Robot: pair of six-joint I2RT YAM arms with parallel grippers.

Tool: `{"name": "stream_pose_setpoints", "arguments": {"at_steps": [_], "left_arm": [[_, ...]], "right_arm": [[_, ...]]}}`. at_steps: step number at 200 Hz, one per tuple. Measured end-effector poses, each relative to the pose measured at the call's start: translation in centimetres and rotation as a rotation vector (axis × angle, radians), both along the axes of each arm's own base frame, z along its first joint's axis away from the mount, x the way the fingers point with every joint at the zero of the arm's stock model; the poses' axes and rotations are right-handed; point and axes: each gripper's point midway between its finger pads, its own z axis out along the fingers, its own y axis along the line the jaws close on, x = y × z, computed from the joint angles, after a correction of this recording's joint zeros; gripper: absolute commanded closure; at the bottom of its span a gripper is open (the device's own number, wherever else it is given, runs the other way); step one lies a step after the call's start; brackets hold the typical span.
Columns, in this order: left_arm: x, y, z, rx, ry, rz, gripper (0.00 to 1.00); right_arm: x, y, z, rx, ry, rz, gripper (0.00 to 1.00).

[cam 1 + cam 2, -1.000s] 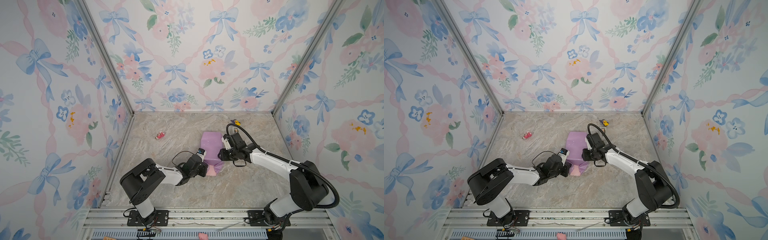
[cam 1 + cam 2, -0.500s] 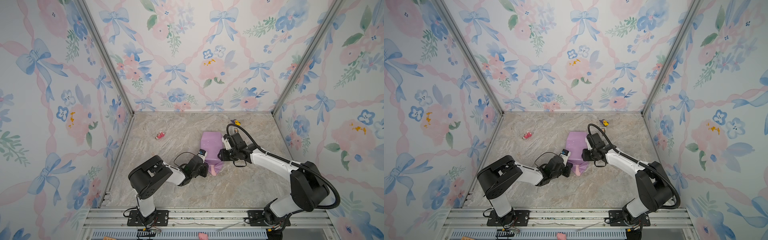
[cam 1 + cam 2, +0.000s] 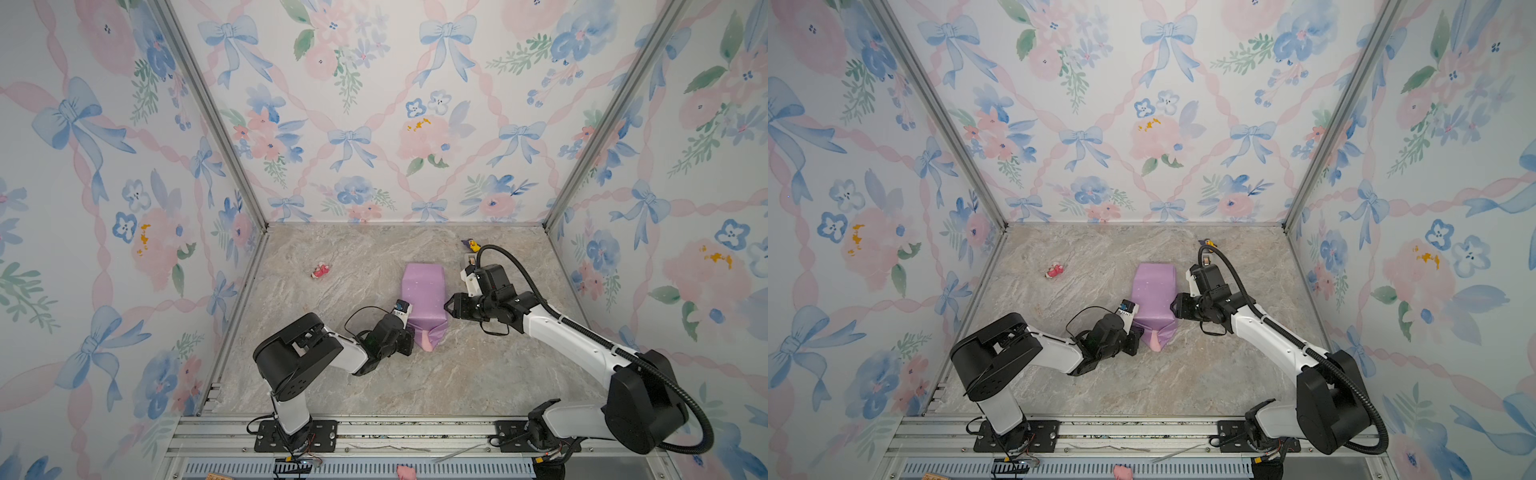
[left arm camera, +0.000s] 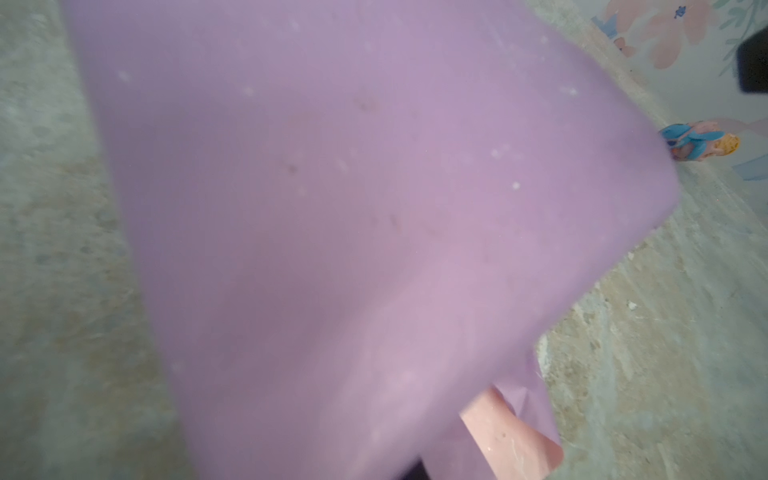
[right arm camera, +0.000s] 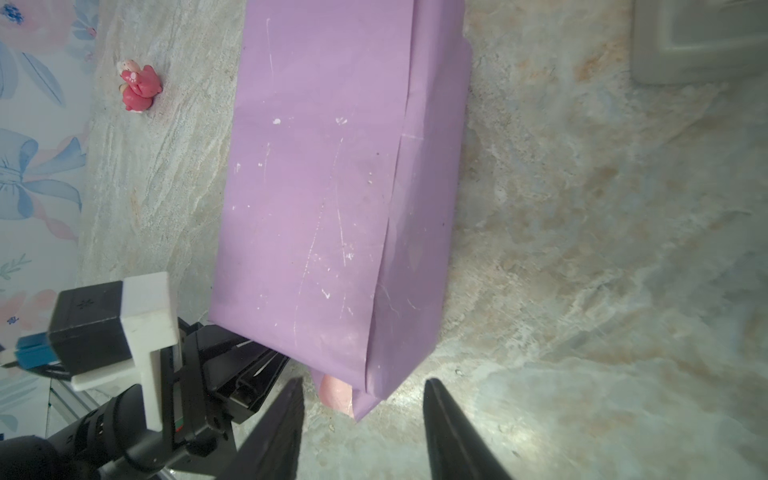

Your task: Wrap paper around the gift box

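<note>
On the table [image 3: 353,386], lilac paper [image 3: 424,291]; right claw [image 3: 448,309] beside it, jaws apart; left claw [image 3: 409,338] at its corner, grip unclear.

The paper [image 5: 324,199] ahead of the right pincer [image 5: 363,382] is thin, matt lilac. It is scuffed with fine white scratches and specks and faintly creased along its overlapping edge. The flap nearest that pincer shows a smooth, pale pink underside. The pincer's fingers [image 5: 453,432] look like matt black plastic. The surface [image 5: 582,249] beneath is smooth and stone-patterned, with a soft sheen. Across the paper from the pincer, a small red figurine [image 5: 137,87] looks glossy. A grey case [image 5: 698,41], apart from the pincer, looks like matt plastic.
</note>
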Motion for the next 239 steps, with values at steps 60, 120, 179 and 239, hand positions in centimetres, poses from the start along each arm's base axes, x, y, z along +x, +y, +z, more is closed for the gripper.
{"name": "stream_pose_setpoints", "arguments": {"at_steps": [60, 120, 179, 239], "left_arm": [[0.2, -1.1, 0.0, -0.012, 0.004, -0.022, 0.9], [0.1, -3.1, -0.3, -0.018, 0.01, -0.06, 0.9], [-0.7, -3.8, 2.0, -0.064, -0.017, -0.093, 0.84], [-0.2, -1.4, 12.4, -0.193, -0.139, -0.02, 0.53]], "right_arm": [[-0.3, 0.1, -2.7, -0.023, 0.095, -0.002, 0.5], [0.4, 0.5, -3.9, -0.044, 0.131, 0.006, 0.51], [0.3, 0.3, -3.0, -0.031, 0.11, 0.0, 0.5], [1.1, -0.8, -0.8, 0.028, 0.073, -0.037, 0.48]]}}
